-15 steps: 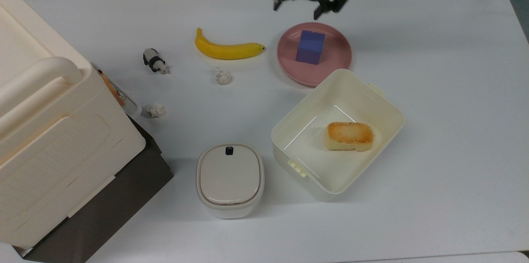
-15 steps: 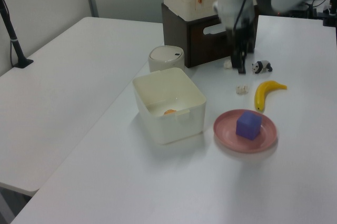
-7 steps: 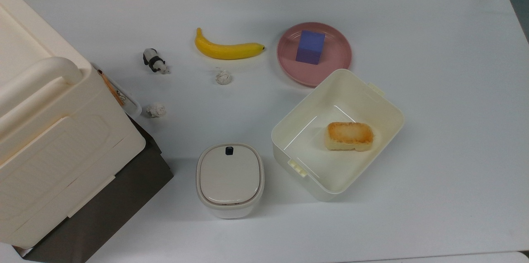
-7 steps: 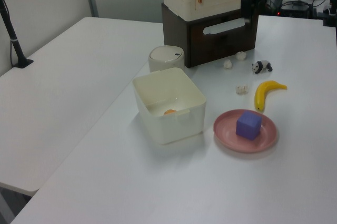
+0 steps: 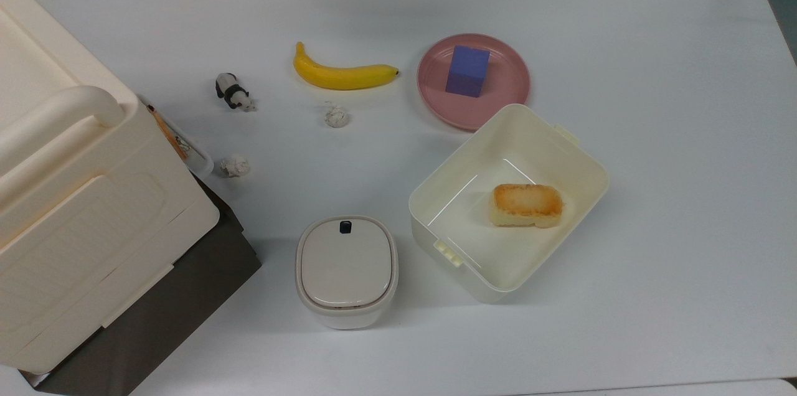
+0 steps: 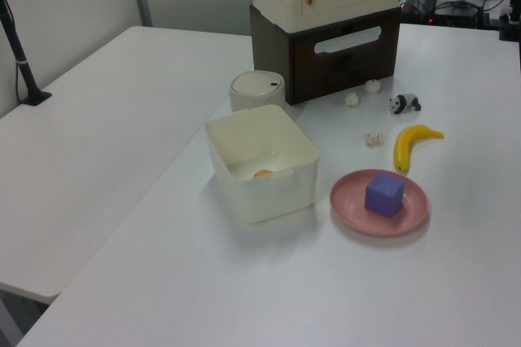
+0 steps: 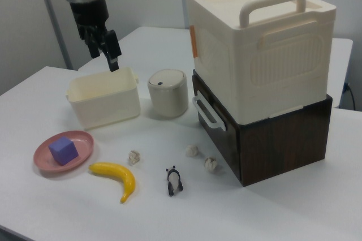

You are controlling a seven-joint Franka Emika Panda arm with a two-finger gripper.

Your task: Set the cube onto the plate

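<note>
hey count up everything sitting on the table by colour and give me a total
Cream: 3, tub, lidded canister, big box
White lumps: 3
Yellow: 1, banana
Pink: 1, plate
Blue-purple: 1, cube
Golden-brown: 1, bread
Black-and-white: 1, panda
Dark brown: 1, base
Total: 12

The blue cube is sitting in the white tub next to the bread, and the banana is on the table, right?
Not quite. The cube sits on the pink plate, not in the tub. The top view shows it clearly. The bread is alone in the tub, and the banana is on the table.
</note>
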